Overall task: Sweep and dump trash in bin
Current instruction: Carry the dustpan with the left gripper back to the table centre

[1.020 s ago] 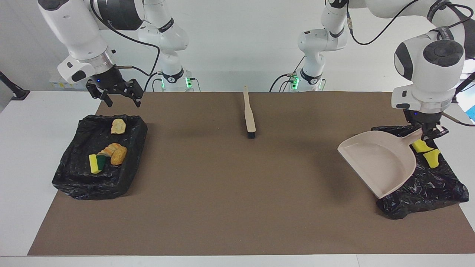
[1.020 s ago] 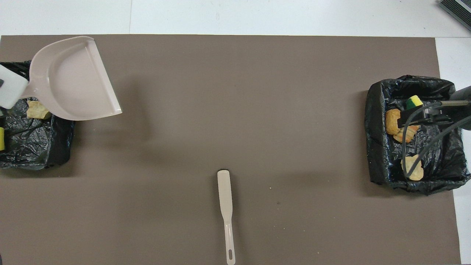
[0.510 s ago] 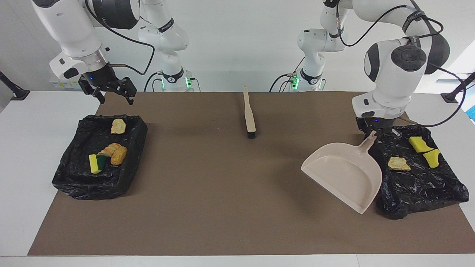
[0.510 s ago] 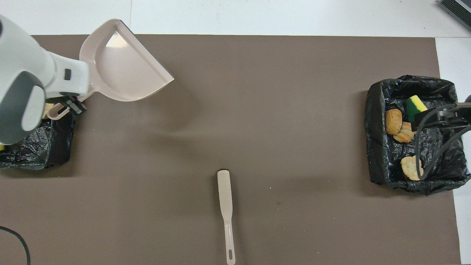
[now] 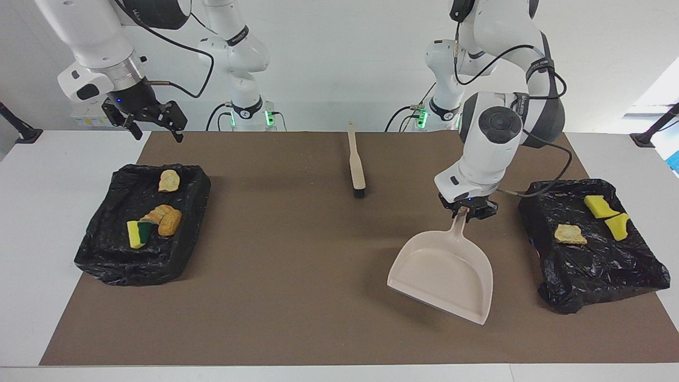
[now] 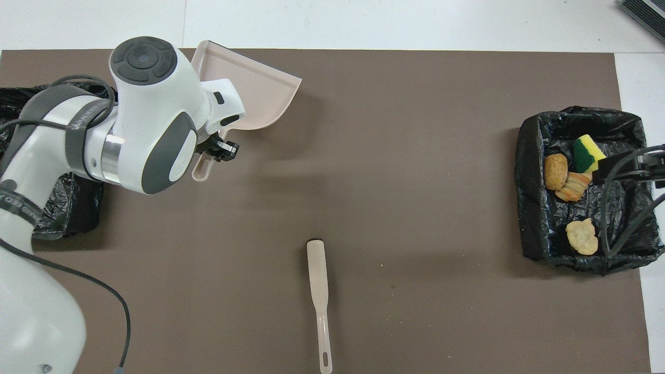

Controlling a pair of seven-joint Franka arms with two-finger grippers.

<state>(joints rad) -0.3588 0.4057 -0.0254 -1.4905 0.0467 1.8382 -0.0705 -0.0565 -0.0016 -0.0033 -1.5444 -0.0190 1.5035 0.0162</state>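
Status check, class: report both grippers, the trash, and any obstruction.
Left gripper shut on dustpan handle, pan empty. Right gripper open, waiting. Trash all in bins. Brush lies mid-mat.

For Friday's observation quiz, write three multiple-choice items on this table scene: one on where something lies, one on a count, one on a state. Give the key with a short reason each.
1. Where does the brush lie?
A. on the mat between the two bins
B. in a bin
C. in the dustpan

2. How many scraps lie in the bin at the left arm's end?
A. one
B. three
C. six

3. What is in the dustpan held by the left gripper?
A. sponges
B. bread
C. nothing

Key: 1 A, it lies on bare mat. 2 B, two yellow sponge pieces and one tan lump. 3 C, its pan shows bare.
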